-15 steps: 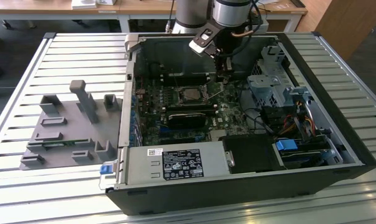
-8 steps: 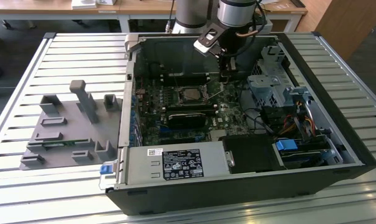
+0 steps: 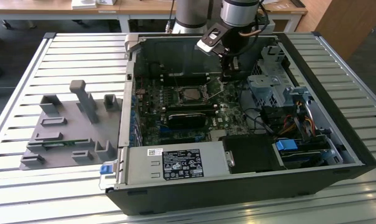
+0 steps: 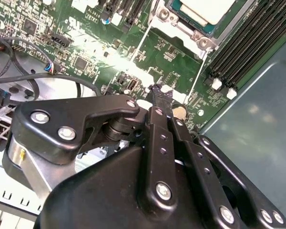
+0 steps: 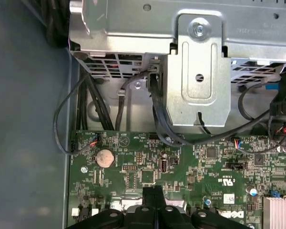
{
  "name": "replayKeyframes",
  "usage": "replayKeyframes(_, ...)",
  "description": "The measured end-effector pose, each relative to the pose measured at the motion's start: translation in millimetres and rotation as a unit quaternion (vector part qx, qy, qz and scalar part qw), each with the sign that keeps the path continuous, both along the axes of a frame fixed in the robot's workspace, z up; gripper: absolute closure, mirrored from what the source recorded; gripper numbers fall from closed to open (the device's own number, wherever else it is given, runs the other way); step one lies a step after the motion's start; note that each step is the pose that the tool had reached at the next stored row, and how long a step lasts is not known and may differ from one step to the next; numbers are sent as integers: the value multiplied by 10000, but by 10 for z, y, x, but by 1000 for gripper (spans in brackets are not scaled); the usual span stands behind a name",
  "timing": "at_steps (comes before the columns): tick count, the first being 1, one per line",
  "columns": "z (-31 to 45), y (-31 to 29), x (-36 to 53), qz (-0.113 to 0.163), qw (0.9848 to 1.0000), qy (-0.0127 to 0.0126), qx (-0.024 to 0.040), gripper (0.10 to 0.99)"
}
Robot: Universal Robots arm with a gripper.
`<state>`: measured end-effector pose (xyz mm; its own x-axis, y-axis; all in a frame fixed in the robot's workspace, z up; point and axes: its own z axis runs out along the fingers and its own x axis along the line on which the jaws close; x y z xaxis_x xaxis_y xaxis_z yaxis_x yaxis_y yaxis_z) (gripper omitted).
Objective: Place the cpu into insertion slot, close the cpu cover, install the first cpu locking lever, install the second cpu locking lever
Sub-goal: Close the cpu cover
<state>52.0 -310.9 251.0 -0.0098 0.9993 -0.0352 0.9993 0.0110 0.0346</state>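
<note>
Silvery-grey, the cpu [image 3: 189, 94] sits in its socket at the middle of the green motherboard [image 3: 152, 100], inside the open computer case [image 3: 337, 140] on the slatted table [image 3: 63, 51]. In the second wrist view I see its pale top [image 4: 205, 8] with a thin metal rod [image 4: 139, 45] slanting from the socket frame. My gripper [image 3: 228, 74] hangs over the board, just beside the socket on the exterior view's right. The fingers [image 4: 155, 129] are pressed together, with nothing visible between them.
</note>
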Motion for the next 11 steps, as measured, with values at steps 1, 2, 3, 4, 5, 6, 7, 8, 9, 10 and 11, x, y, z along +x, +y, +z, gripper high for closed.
replayKeyframes(1, -1, 2, 10, 0, 10000, 1, -4, 980)
replayKeyframes(2, -3, 3, 21, 0, 10000, 2, -6, 980)
replayKeyframes(3, -5, 4, 34, 0, 10000, 2, -8, 980)
replayKeyframes(4, -6, 5, 48, 0, 10000, 2, -8, 980)
replayKeyframes(5, -8, 6, 62, 0, 10000, 3, -8, 980)
replayKeyframes(6, -10, 7, 75, 0, 10000, 4, -8, 980)
replayKeyframes(7, -11, 8, 86, 0, 10000, 5, -8, 980)
replayKeyframes(8, -13, 10, 97, 0, 10000, 6, -8, 980)
replayKeyframes(9, -14, 11, 107, 0, 10000, 8, -8, 980)
replayKeyframes(10, -16, 13, 117, 0, 10000, 9, -9, 980)
replayKeyframes(11, -18, 15, 125, 0, 10000, 10, -9, 980)
